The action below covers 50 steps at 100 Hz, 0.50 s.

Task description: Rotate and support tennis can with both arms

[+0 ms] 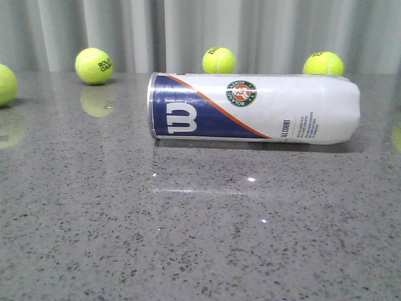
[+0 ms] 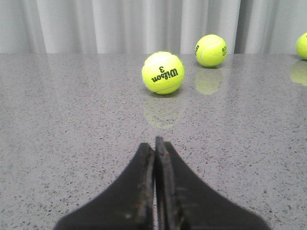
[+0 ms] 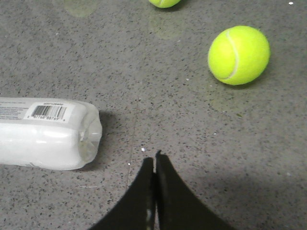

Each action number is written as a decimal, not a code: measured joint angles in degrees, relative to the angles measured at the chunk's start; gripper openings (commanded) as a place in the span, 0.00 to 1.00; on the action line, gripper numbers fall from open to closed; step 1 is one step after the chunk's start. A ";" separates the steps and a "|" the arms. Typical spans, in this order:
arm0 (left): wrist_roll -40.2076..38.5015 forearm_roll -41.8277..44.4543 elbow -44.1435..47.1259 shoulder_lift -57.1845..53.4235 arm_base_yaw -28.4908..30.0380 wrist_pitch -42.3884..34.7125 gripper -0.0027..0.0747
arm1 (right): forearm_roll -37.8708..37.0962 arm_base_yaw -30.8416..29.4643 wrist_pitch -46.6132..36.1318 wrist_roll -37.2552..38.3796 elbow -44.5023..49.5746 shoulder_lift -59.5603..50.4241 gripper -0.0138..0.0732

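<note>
Honestly, the tennis can (image 1: 254, 108) looks like it would roll at the slightest nudge; it lies on its side on the speckled grey surface (image 1: 188, 238), navy end with the silver rim toward the robot's left, clear rounded end toward its right. I'd judge it light and thin-walled, a smooth plastic tube that would dent under a hard pinch and slip under a soft one; the ends are stiffer than the middle, so the rimmed end and the moulded end seem the places to brace it, one arm at each, pressing along its length or cradling from below rather than squeezing the belly.

To look at, it is mostly white, with a navy wedge carrying a white "W", an orange stripe along the wedge's edge, and a round green-and-orange emblem near the top; in the right wrist view a barcode label shows on its side.

The left gripper (image 2: 155, 143) has its jaws pressed together, holding nothing, facing a tennis ball (image 2: 163, 72) marked with an upside-down "Wilson"; the right gripper (image 3: 154, 160) is likewise closed and empty, near the can's clear end but not touching it.
</note>
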 measured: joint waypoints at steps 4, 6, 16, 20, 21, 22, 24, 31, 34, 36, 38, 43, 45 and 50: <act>0.00 0.00 0.00 0.00 0.00 0.00 0.01 | 0.13 -0.95 -0.68 -0.23 1.53 -2.09 0.08; 0.00 0.00 0.00 0.00 0.00 0.00 0.01 | 0.13 -1.39 -0.96 -0.33 2.31 -3.15 0.08; 0.00 0.00 0.00 0.00 0.00 0.00 0.01 | 0.23 -2.81 -2.88 -0.56 5.98 -8.24 0.08; 0.00 0.00 0.00 0.00 0.00 0.00 0.01 | 0.23 -3.11 -3.89 -0.56 7.56 -10.46 0.08; 0.00 0.00 0.00 0.00 0.00 0.00 0.01 | 0.23 -3.08 -4.07 -0.56 7.82 -10.83 0.08; 0.00 0.00 0.00 0.00 0.00 0.00 0.01 | 0.23 -3.14 -4.43 -0.56 8.08 -11.53 0.08; 0.00 0.00 0.00 0.00 0.00 0.00 0.01 | 0.23 -3.24 -4.84 -0.56 8.83 -12.24 0.08; 0.00 0.00 0.00 0.00 0.00 0.00 0.01 | 0.23 -3.29 -5.76 -0.56 10.96 -15.56 0.08; 0.00 0.00 0.00 0.00 0.00 0.00 0.01 | 0.23 -3.29 -5.79 -0.56 11.82 -17.10 0.08; 0.00 0.00 0.00 0.00 0.00 0.00 0.01 | 0.23 -3.29 -5.91 -0.56 12.14 -17.99 0.08; 0.00 0.00 0.00 0.00 0.00 0.00 0.01 | 0.23 -3.29 -5.91 -0.56 12.59 -18.59 0.08; 0.00 0.00 0.00 0.00 0.00 0.00 0.01 | 0.23 -3.29 -5.91 -0.56 13.46 -20.92 0.08; 0.00 0.00 0.00 0.00 0.00 0.00 0.01 | 0.23 -3.29 -5.91 -0.56 13.79 -21.48 0.08; 0.00 0.00 0.00 0.00 0.00 0.00 0.01 | 0.23 -3.29 -5.91 -0.56 14.46 -23.68 0.08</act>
